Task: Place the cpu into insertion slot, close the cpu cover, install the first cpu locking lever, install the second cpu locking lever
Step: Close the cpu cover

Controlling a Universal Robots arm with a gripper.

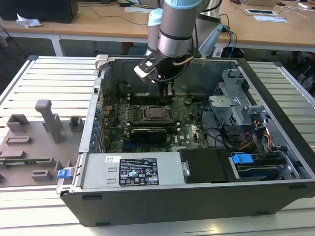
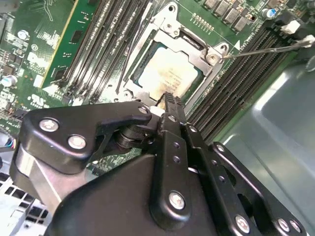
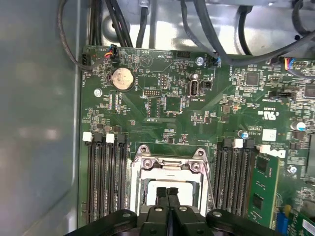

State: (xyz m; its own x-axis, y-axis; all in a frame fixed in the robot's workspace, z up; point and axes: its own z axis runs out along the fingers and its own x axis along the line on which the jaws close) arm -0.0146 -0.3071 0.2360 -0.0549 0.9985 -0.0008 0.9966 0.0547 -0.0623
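An open computer case (image 1: 197, 196) lies on a pale slatted table (image 1: 44, 73), with wooden desks (image 1: 98, 22) behind. 1 robot arm (image 1: 174, 24) reaches straight down into the case over the green motherboard (image 3: 172, 108). Its gripper (image 3: 167, 191) hovers just above the cpu (image 2: 170, 73), its 2 black fingers pressed together and gripping nothing. The cpu lies flat on the motherboard, framed by the cpu cover (image 2: 194, 49) lying over its edges. A thin metal lever (image 2: 261, 49) juts out beside it.
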